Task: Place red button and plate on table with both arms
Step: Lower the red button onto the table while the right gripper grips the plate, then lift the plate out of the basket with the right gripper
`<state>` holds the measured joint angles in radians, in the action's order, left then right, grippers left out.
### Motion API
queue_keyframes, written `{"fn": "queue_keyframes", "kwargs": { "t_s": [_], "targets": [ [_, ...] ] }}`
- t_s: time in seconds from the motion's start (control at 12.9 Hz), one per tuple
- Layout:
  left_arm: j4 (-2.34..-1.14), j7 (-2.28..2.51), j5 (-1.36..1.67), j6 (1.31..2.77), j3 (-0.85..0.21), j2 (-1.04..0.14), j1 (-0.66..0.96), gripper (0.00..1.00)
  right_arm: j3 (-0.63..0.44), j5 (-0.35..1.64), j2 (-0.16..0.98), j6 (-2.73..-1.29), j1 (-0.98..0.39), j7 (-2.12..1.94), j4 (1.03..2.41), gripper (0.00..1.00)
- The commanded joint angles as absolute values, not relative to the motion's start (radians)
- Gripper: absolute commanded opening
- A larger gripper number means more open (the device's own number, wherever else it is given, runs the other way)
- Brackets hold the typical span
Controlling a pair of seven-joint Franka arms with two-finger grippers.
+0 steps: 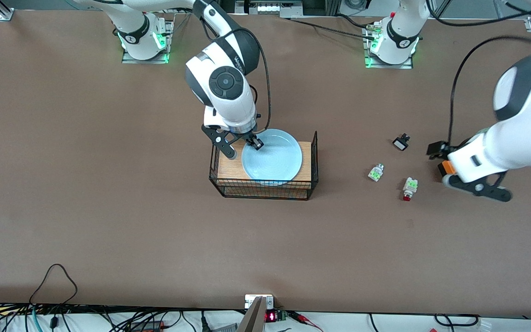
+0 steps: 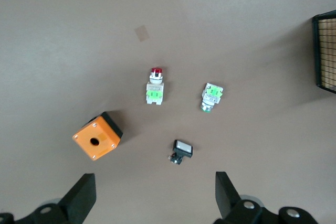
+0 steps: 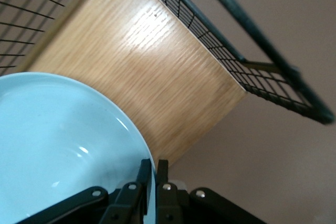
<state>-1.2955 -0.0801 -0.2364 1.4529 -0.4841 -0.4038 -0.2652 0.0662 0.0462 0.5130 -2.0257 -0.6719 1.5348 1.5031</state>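
Plate (image 1: 272, 160) sits on the wood-topped wire rack (image 1: 228, 185); my right gripper (image 1: 245, 148) pinches its rim, fingers (image 3: 143, 174) nearly closed. My left gripper (image 2: 152, 195), spread wide and empty, hangs over bare table (image 1: 109, 184) near the red button (image 1: 409, 188), orange box (image 2: 97, 136) beside it.

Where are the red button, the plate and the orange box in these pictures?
red button (image 2: 155, 86): left wrist view, on its whitish body between red cap and green block.
plate (image 1: 272, 159): front view, on its pale blue inner surface.
orange box (image 2: 97, 136): left wrist view, on its orange top face.
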Motion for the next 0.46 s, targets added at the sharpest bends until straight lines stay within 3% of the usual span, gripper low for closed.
{"fn": "queue_keyframes", "kwargs": {
  "t_s": [0.0,0.08,0.23,0.39],
  "targets": [
    [-1.298,-0.035,-0.226,1.407,-0.398,-0.303,-0.217,1.00,0.057,0.072,0.398,-1.941,-0.661,1.503,1.496,0.00],
    [-1.342,0.019,-0.188,1.413,-0.327,-0.246,-0.163,1.00,0.052,0.110,0.350,-1.921,-0.654,1.470,1.494,0.00],
    [-1.419,0.048,-0.097,1.430,-0.058,-0.177,0.028,1.00,0.051,0.156,0.275,-1.858,-0.608,1.402,1.494,0.00],
    [-1.570,0.003,-0.023,1.593,0.056,-0.088,0.066,1.00,0.051,0.187,0.217,-1.789,-0.552,1.318,1.496,0.00]
  ]
}}
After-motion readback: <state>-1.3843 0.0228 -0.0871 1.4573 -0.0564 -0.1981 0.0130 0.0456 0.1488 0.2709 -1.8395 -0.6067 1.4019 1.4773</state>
